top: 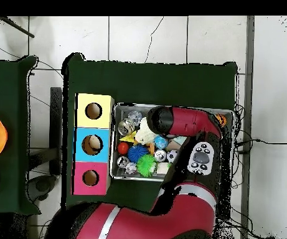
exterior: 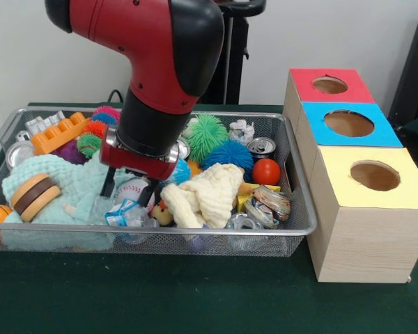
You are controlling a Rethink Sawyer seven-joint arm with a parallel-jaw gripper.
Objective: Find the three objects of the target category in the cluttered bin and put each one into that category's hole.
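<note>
While the claw (exterior: 131,191) hangs spread and empty over the baseball (exterior: 131,189) mid-bin (exterior: 303,209), it should descend straight, avoiding the cream cloth (exterior: 209,195), then pinch.

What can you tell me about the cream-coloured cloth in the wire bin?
The cream cloth looks like soft, nubby fabric, crumpled into a loose heap, not folded. It lies toward the bin's front rim, right of the gripper in the front view. It rests on other clutter, beside a crushed can, below a blue spiky ball.
</note>
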